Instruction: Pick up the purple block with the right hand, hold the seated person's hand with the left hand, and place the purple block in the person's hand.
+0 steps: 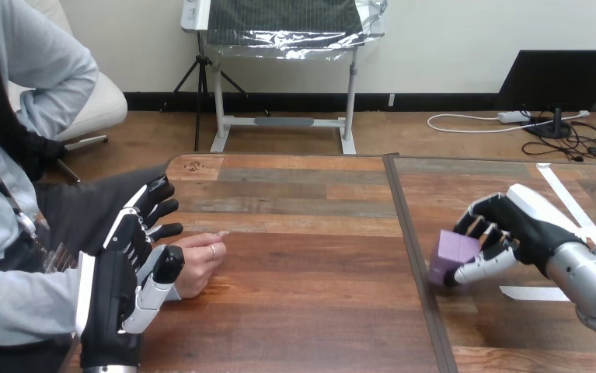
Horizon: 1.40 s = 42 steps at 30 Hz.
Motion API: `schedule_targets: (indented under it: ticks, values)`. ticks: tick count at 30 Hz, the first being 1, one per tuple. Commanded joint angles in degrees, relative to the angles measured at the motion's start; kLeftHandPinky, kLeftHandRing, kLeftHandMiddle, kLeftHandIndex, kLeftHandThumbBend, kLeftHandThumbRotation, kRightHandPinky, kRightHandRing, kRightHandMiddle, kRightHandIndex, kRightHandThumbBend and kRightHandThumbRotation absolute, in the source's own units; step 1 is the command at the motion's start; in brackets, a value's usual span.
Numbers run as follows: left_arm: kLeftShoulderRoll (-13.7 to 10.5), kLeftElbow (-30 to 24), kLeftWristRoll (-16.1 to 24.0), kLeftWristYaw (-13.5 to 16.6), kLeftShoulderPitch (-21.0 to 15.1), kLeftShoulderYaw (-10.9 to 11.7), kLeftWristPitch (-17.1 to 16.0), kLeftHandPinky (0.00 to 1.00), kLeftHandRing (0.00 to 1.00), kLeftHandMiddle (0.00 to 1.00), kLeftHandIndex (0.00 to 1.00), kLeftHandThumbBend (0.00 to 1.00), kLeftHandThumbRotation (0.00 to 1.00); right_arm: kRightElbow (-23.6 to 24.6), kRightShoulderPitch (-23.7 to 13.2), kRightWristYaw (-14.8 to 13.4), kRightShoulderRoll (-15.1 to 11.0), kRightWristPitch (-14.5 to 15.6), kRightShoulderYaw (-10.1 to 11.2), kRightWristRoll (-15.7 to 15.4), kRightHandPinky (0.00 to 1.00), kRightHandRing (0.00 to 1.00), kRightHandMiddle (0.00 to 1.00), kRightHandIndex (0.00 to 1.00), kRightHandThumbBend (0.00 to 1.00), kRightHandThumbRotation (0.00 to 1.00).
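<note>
Purple block (456, 249) risks start close in: the left hand (127, 264), fingers loosely straight, sits beside the person's hand (197, 260) without clasping it — it may shift. Farther off, the right hand (524, 221) curls round the block, low on the surface (302, 311) — a shallow grip could slip.

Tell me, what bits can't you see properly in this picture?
- Head view: the person's hand is partly hidden behind the robot's left hand, but that hand does not grip it.
- Head view: the purple block is partly covered by the right hand curled round it, so whether it rests on the table is unclear.
- Head view: the right arm is cut off at the picture's corner.
</note>
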<state>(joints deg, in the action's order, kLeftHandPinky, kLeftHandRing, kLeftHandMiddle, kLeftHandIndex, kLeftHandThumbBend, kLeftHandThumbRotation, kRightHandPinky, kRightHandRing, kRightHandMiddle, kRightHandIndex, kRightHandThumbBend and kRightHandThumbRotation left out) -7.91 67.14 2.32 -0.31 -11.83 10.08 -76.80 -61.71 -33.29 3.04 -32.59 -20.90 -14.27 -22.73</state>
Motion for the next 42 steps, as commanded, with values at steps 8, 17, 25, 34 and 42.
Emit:
schedule_targets:
  ticks: [8,17,25,34,42]
  values:
    - [-1.3,-2.8,5.6,5.5,-2.8,0.8,-0.9,0.72,0.83,0.85,0.84,1.00,0.87,2.8,-1.6,-4.2,1.5,-4.2,3.9,2.8,0.30,0.35,0.41,0.51,0.81,0.00]
    - [-4.8,-6.8,20.4,19.2,-1.6,0.2,3.8,0.85,0.88,0.89,0.88,1.00,0.91,4.1,-1.0,-3.8,2.5,-6.0,6.0,5.8,0.31,0.36,0.43,0.51,0.79,0.00]
    - [-8.5,-13.2,34.8,34.1,0.0,-2.7,12.9,0.98,0.97,0.95,0.95,1.00,0.92,5.7,-0.4,-3.7,3.6,-7.8,7.4,8.1,0.30,0.35,0.43,0.51,0.78,0.00]
    - [-12.1,-18.4,42.9,42.3,0.8,-6.4,21.5,1.00,1.00,0.99,0.99,1.00,0.92,6.3,-0.3,-4.9,5.4,-10.3,8.7,9.5,0.30,0.35,0.43,0.50,0.78,0.00]
    - [-15.3,-20.0,42.6,42.3,0.4,-8.6,25.5,1.00,1.00,1.00,1.00,1.00,0.88,6.7,-0.1,-5.6,7.2,-12.1,9.8,10.8,0.30,0.35,0.43,0.50,0.77,0.00]
